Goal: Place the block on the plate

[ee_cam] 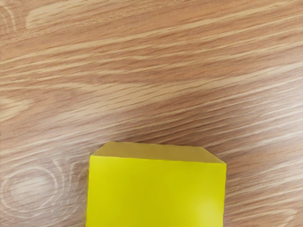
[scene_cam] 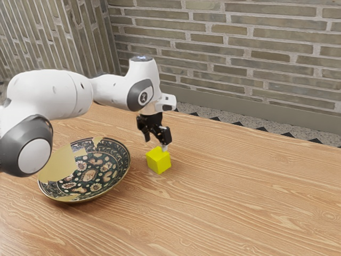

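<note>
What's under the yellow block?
The wooden table shows right beside the yellow block in both views. The patch directly beneath is covered by the block itself, so I can't tell whether anything thin lies there.

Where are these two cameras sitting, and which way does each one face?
Exterior view: beside the arm, looking down at a slant across the wooden table toward a brick wall; the white arm shows, with its black jaws standing open, plus the patterned plate.
Wrist view: mounted at the arm's end, facing down at the table.
Both views share the yellow block and the table's wood grain.
</note>
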